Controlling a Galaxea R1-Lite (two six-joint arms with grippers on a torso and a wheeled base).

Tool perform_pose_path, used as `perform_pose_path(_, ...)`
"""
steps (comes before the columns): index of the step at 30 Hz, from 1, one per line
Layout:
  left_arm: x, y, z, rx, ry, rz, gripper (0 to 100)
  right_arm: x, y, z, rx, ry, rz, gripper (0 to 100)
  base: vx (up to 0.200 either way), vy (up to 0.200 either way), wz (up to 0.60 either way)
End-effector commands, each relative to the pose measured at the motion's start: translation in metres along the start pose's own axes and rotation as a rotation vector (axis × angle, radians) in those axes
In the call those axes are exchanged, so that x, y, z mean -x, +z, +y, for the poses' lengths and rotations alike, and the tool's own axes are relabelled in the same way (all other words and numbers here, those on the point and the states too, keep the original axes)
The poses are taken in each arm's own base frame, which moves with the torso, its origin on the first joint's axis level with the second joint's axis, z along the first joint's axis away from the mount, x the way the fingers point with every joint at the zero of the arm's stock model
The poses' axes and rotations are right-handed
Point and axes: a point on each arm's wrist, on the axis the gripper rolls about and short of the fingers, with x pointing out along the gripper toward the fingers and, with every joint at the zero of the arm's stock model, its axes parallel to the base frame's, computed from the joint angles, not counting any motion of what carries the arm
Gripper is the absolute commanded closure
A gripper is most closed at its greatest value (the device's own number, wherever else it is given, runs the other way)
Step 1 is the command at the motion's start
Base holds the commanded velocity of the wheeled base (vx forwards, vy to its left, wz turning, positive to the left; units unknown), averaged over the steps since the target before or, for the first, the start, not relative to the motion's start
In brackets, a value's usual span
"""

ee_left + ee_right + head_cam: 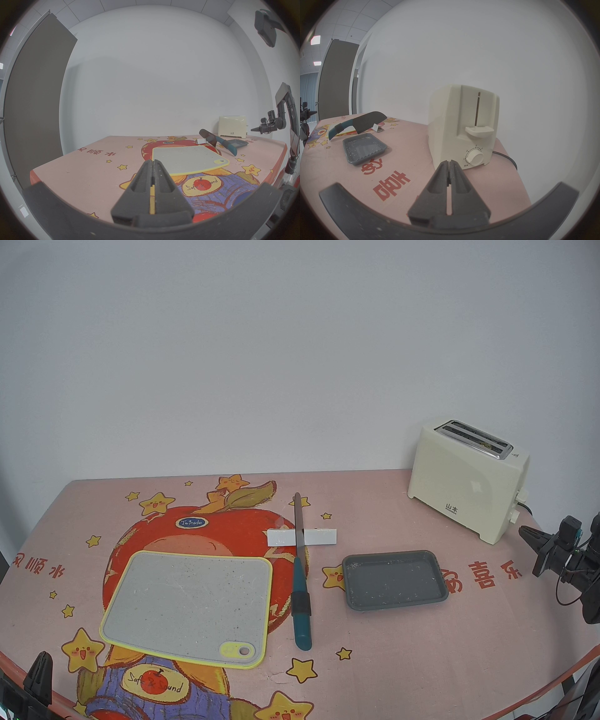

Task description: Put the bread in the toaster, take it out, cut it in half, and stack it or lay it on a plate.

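Observation:
A cream toaster (469,480) stands at the table's back right, its slots facing up. A brownish tint shows in one slot; I cannot tell whether it is bread. Its lever (479,131) and dial face my right gripper (449,162), which hovers shut a short way off; from the head it sits at the table's right edge (525,531). A grey plate (395,579) lies empty right of centre. The teal-handled knife (300,577) rests on a white holder (319,537) beside the grey cutting board (187,605). My left gripper (153,162) is shut at the front left corner (41,665).
The toaster's black cord (504,156) runs off behind it along the table's right side. A plain wall closes off the back of the table. Bare tablecloth lies between the plate and the toaster and in front of the plate.

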Motion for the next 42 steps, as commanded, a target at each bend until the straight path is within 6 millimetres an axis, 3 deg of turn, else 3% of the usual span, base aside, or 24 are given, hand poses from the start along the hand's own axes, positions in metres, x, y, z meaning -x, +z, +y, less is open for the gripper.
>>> perform_pose_path(1,-0.001,-0.005,0.000,0.000,0.001,0.010,100,-0.003,0.001,-0.001,0.006,-0.001,-0.007,100,0.000,0.000,0.00)
perform_pose_path(22,-0.001,-0.005,0.000,0.000,0.001,0.010,100,-0.027,-0.006,-0.014,-0.023,-0.046,-0.013,100,0.000,0.000,0.00)
perform_pose_path(42,-0.001,-0.005,0.000,0.000,0.001,0.010,100,-0.034,-0.004,-0.017,-0.025,-0.043,-0.030,100,0.000,0.000,0.00)
